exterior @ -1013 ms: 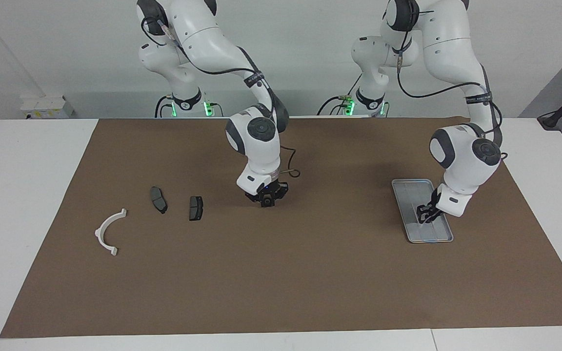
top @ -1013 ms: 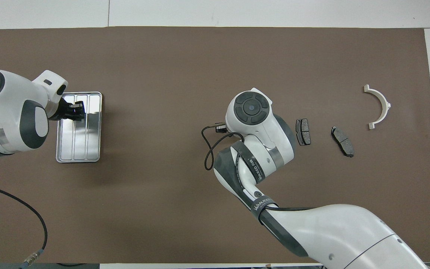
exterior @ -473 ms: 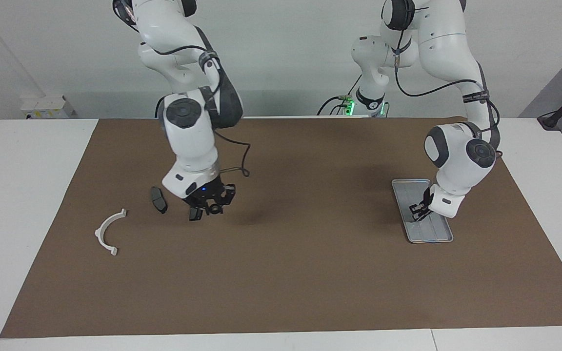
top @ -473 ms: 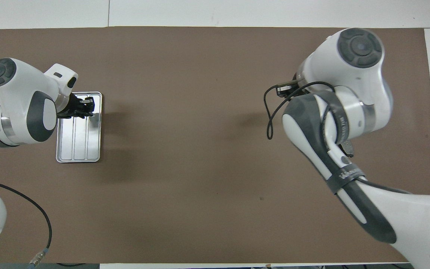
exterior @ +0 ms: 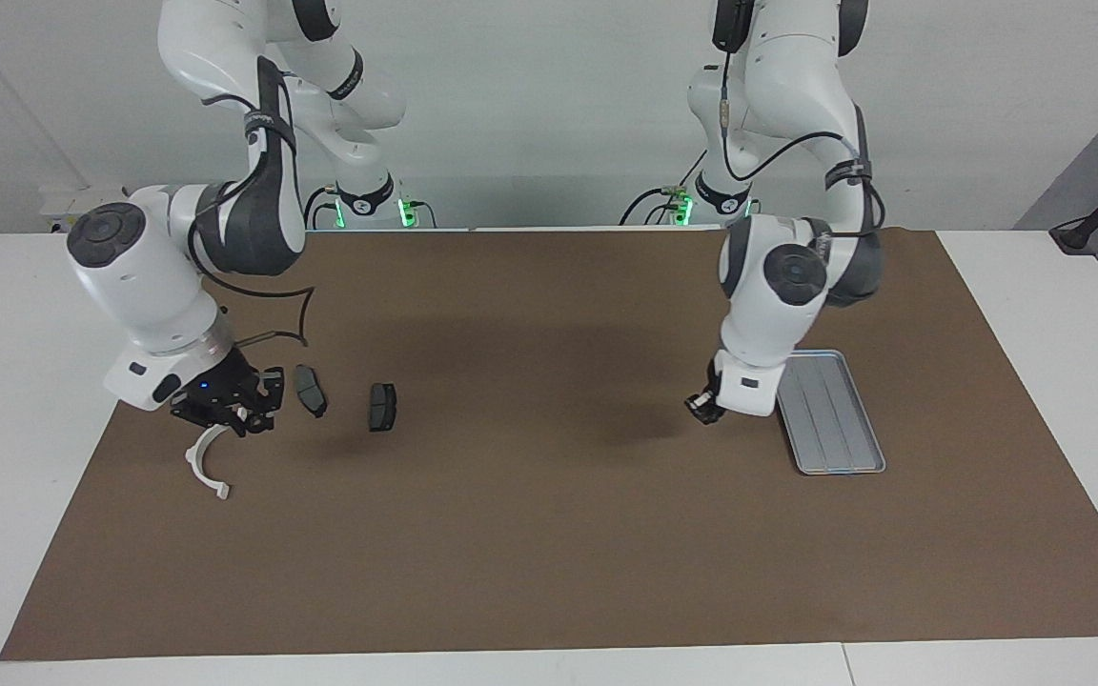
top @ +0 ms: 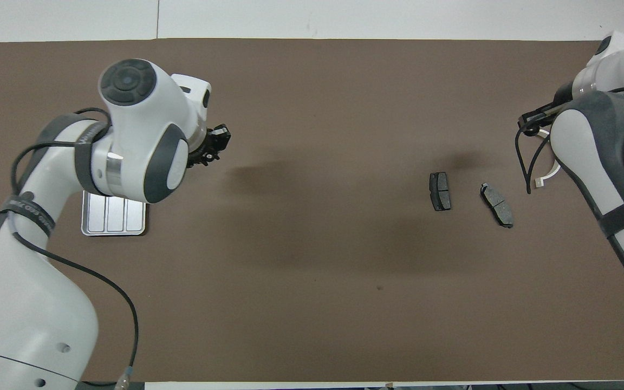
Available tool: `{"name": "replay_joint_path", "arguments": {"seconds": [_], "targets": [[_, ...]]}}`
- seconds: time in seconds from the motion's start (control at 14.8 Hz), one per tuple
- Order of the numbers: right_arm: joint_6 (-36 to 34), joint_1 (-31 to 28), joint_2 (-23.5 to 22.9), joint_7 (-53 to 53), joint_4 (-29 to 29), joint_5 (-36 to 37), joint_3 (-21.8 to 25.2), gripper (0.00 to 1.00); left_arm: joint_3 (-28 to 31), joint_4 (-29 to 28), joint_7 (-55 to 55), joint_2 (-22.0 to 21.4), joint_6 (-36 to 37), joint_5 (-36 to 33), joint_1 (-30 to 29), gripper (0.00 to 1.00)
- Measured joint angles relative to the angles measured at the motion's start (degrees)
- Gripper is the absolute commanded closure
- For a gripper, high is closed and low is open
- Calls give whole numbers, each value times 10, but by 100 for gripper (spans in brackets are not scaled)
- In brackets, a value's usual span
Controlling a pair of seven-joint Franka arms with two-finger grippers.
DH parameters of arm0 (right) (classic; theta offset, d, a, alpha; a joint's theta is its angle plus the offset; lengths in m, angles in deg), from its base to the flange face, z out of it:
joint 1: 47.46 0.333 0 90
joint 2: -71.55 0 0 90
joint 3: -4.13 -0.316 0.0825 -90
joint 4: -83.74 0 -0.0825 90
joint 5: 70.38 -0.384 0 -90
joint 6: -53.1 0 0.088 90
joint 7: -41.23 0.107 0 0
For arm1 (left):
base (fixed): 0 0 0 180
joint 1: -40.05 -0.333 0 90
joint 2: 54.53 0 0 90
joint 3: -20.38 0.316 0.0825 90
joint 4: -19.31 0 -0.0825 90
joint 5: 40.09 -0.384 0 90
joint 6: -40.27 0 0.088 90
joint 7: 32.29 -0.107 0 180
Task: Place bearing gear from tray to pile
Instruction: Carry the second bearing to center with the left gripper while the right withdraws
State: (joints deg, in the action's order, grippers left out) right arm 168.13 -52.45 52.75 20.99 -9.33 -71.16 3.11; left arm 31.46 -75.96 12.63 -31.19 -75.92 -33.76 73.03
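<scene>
Both arms have swung toward the right arm's end of the table since the frame a second back, you'll notice: your right arm has left the middle of the mat and now hangs its right gripper (exterior: 230, 412) over the white half-ring (exterior: 203, 462), and your left arm has pulled off the tray (exterior: 833, 412) so that the left gripper (exterior: 701, 408) sits low over bare brown mat (exterior: 549, 534) just beside the tray's rim. Look at the tray first, flat and silver-grey with its lengthwise ridges, toward the left arm's end; in the overhead view (top: 112, 218) its farther part is hidden under the arm. Then the pile at the other end: two dark brake pads, one (exterior: 382, 407) nearer the middle, the other (exterior: 310, 390) just beside the right gripper, and the half-ring partly covered by that gripper. Your left gripper's fingertips are a little apart, and you can't make out anything between them from here. On the right gripper, whether the fingers are spread or closed can't be told, nor whether it touches the ring.
</scene>
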Motion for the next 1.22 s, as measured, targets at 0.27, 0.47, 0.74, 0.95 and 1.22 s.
{"name": "replay_joint_path", "arguments": {"seconds": [0.27, 0.47, 0.74, 0.95, 1.22], "targets": [[12, -9, -7, -6, -22, 0, 0, 100, -1, 29, 100, 23, -1, 3, 87, 95], [72, -9, -17, -6, -59, 0, -1, 100, -1, 78, 132, 58, -10, 23, 119, 95], [117, -9, -35, -6, -85, 0, -1, 100, -2, 87, 162, 102, -38, 25, 139, 95], [132, -10, -42, -7, -94, 0, -1, 100, -2, 91, 176, 121, -53, 25, 149, 94], [159, -14, -55, -14, -109, 0, -1, 100, 0, 95, 179, 121, -57, 26, 148, 94]]}}
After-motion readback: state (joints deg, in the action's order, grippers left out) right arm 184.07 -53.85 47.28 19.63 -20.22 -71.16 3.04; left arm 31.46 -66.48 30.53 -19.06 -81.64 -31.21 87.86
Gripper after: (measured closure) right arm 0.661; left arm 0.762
